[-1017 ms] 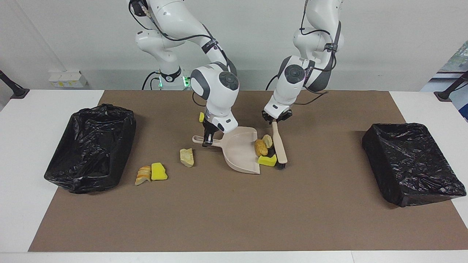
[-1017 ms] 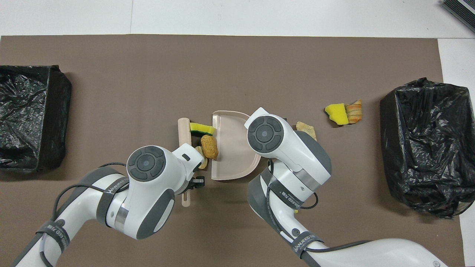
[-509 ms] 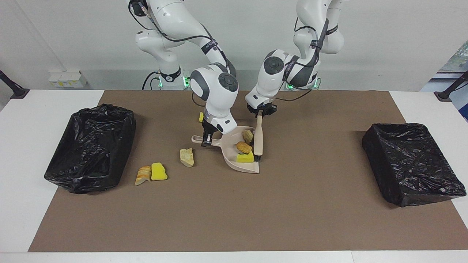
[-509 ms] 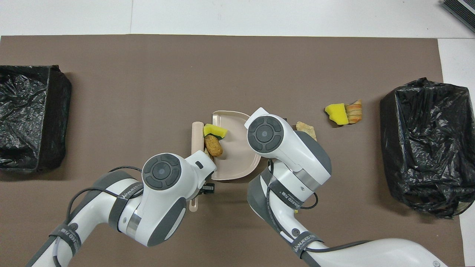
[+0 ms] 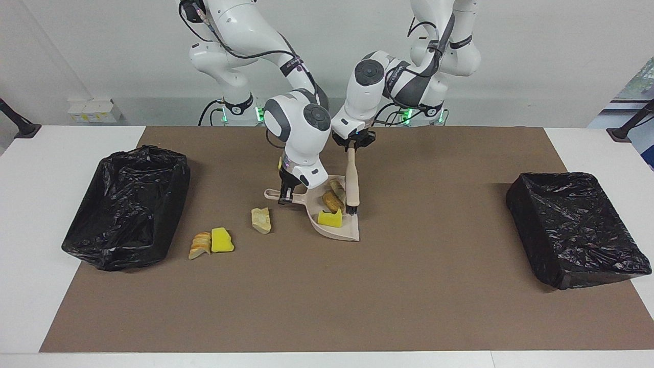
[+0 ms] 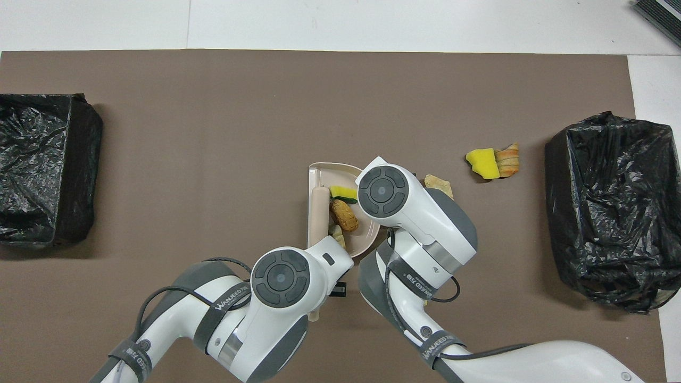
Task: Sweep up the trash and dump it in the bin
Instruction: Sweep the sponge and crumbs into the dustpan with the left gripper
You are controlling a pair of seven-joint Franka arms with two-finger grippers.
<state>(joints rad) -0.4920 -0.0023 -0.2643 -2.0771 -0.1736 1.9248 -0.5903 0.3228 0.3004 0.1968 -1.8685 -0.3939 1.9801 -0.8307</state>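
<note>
A: Facing view is showing me three pieces of trash (image 5: 331, 205) lying in the dustpan (image 5: 341, 229), one yellow and two brown.

B: And the others?

A: I am seeing a tan lump (image 5: 261, 220) lying on the mat (image 5: 327, 286) beside the dustpan's handle, and a yellow chunk (image 5: 222, 240) touching a bread-like lump (image 5: 200, 245) near the bin (image 5: 127, 204) at the right arm's end.

B: End effectors?

A: I am watching the right end effector (image 5: 287, 196) clamping the dustpan's handle, and the left end effector (image 5: 352, 145) gripping the hand brush (image 5: 352, 187), whose bristles are resting inside the pan. Another bin (image 5: 575, 225) is sitting at the left arm's end of the table (image 5: 30, 168).
</note>
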